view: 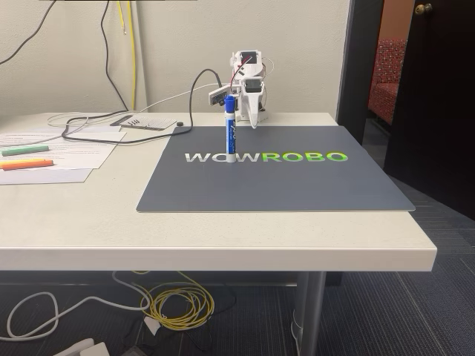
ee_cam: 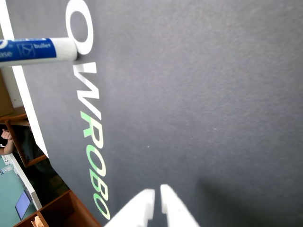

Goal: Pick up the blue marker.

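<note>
I see the blue marker (view: 230, 127) upright at centre frame in the fixed view, white end on the grey mat (view: 297, 185); the end effector (ee_cam: 156, 194) is pinched closed, empty, lower centre of the wrist view.

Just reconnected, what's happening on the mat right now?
The blue marker stands upright on the grey mat, its white end down near the W of the printed logo. The small white arm sits at the mat's far edge, right behind the marker. In the wrist view the gripper has its jaws nearly together with nothing between them, and the marker lies off to one side, so it is not grasped.
</note>
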